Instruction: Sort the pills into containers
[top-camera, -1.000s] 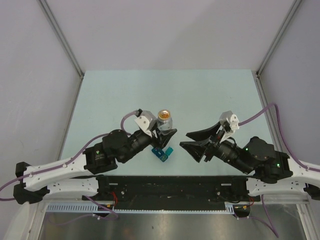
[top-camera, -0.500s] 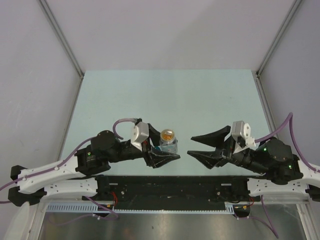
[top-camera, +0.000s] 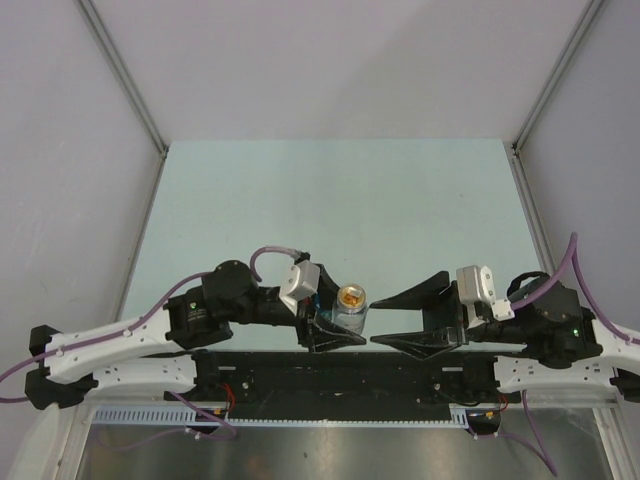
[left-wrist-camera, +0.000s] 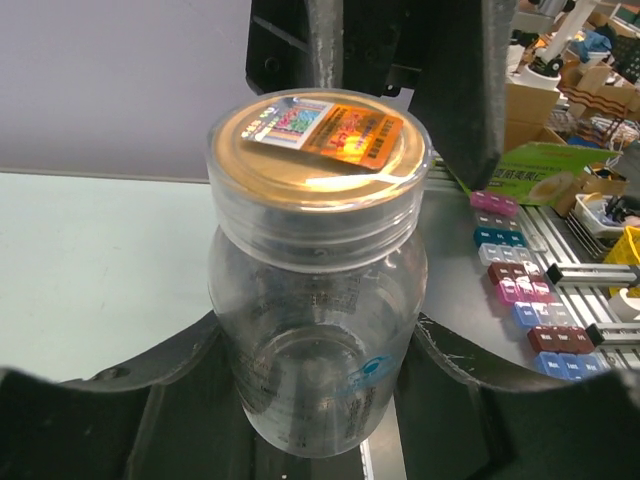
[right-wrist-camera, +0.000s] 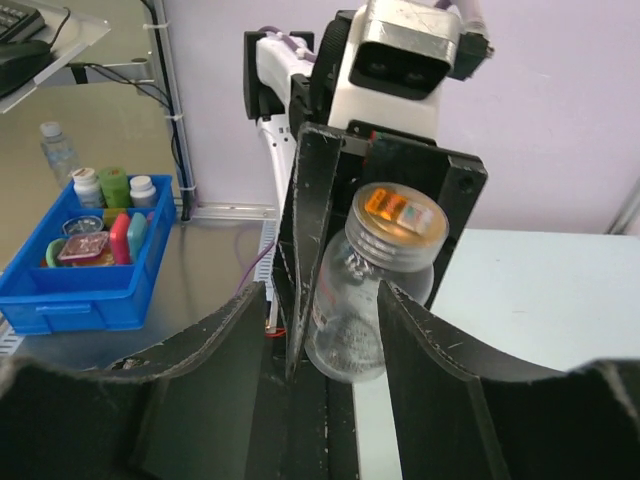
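My left gripper is shut on a small clear bottle with a tan top and holds it tilted above the table's near edge. In the left wrist view the bottle sits between both fingers and no pills show inside it. My right gripper is open and empty, pointing left, its tips just right of the bottle. In the right wrist view its open fingers frame the bottle, apart from it. The bright-blue pill box shows only in part, between my left gripper's fingers.
The black base rail runs under both grippers. Off the table, a blue bin with small bottles stands beyond the left arm. Several coloured pill boxes lie on a bench beyond the right arm.
My left gripper has carried the bottle right and toward the near edge. My right gripper has swung to point left at it. The blue pill box seen a second ago now shows only in part.
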